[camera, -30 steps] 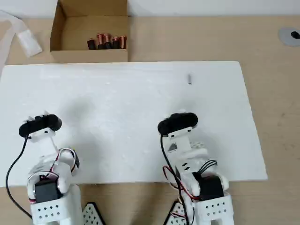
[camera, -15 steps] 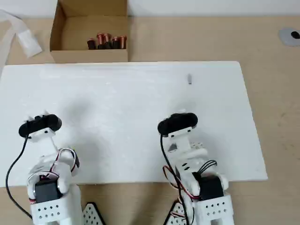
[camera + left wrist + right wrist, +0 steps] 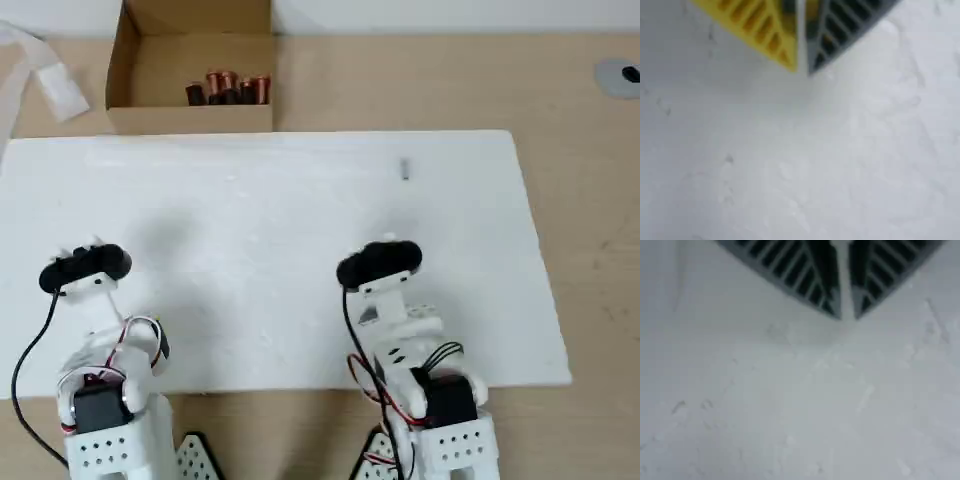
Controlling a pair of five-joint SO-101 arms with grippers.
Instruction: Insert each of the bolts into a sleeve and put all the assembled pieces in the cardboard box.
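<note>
The cardboard box [image 3: 122,70] stands at the back left, off the white foam board [image 3: 270,250]. Inside it lie several copper sleeves with dark bolts [image 3: 228,88], bunched at its near wall. My left gripper [image 3: 801,69] is shut with nothing in it, tips close over the bare foam; in the high view the left arm [image 3: 85,268] rests at the board's front left. My right gripper [image 3: 842,315] is also shut and holds nothing, just above the foam; its arm [image 3: 378,265] sits at the front centre-right.
A small grey mark or piece [image 3: 405,169] lies on the foam board toward the back right. A white plastic bag [image 3: 45,85] lies left of the box. A grey round fitting [image 3: 620,77] sits in the wooden table at the far right.
</note>
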